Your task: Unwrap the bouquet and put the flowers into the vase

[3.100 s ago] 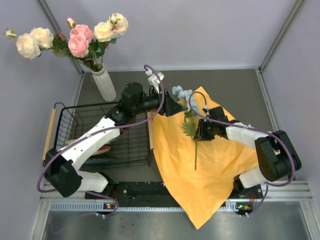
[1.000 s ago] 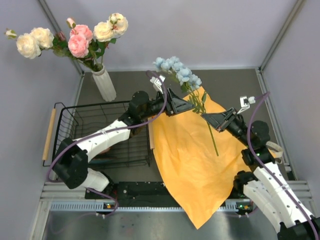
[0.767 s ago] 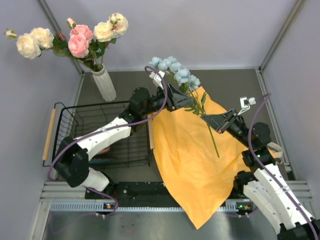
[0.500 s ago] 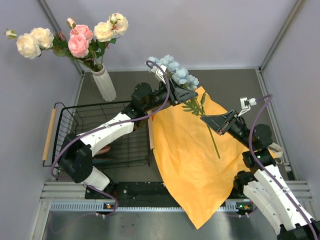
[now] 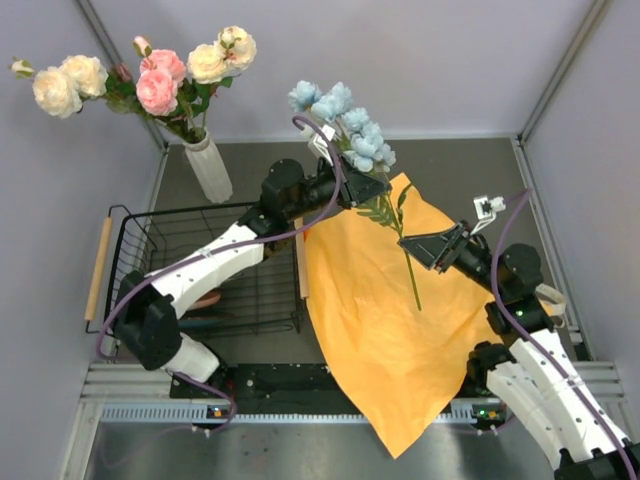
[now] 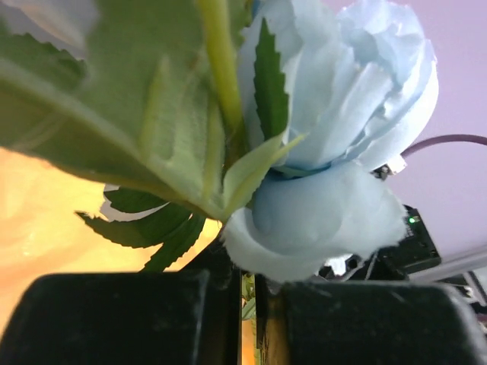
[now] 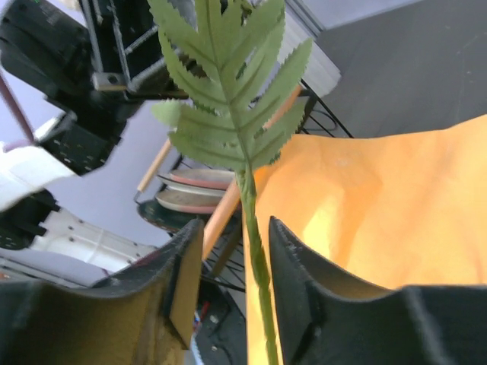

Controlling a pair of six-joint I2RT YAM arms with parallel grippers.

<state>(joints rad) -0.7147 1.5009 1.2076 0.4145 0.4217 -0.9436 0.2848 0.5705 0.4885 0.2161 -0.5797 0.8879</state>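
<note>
The left hand (image 5: 366,188) pinches the blue flower (image 5: 347,125) just under its blossoms, above the orange wrap (image 5: 380,340); the right hand (image 5: 412,245) is spread, with the stem passing between its fingers; the vase (image 5: 210,168), holding roses, stands at the far left of the tabletop (image 5: 470,170).

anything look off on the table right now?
The orange paper wrap lies unfolded and askew, its near corner hanging past the table's front edge. Otherwise nothing odd: the left gripper is shut on the blue flower stem, which passes between the right gripper's open jaws.
</note>
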